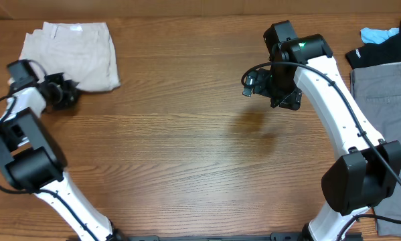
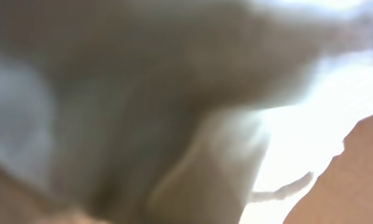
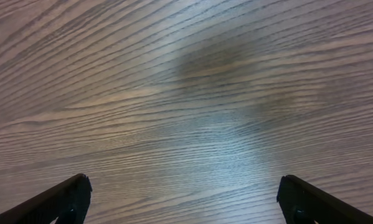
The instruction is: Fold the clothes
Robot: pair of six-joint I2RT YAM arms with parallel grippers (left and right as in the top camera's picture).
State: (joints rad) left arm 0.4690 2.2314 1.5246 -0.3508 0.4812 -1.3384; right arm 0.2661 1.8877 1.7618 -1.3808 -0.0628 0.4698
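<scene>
While right jaws gape wide over table [image 1: 187, 167], left jaws sit closed against edge of shorts [image 1: 69, 53].

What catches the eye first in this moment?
Folded pale beige cotton shorts lie far left on the brown wooden table, the left gripper against their near edge. The right gripper hangs over mid-table, jaws wide open; a grey garment lies at the right edge.

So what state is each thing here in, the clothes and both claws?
Beige shorts: folded, lying flat, far left.
Left claw: shut, at the shorts' near edge; grip unclear.
Right claw: open, empty, above the table.
Grey garment: spread flat, right edge.
Black garment: lying behind it.
</scene>
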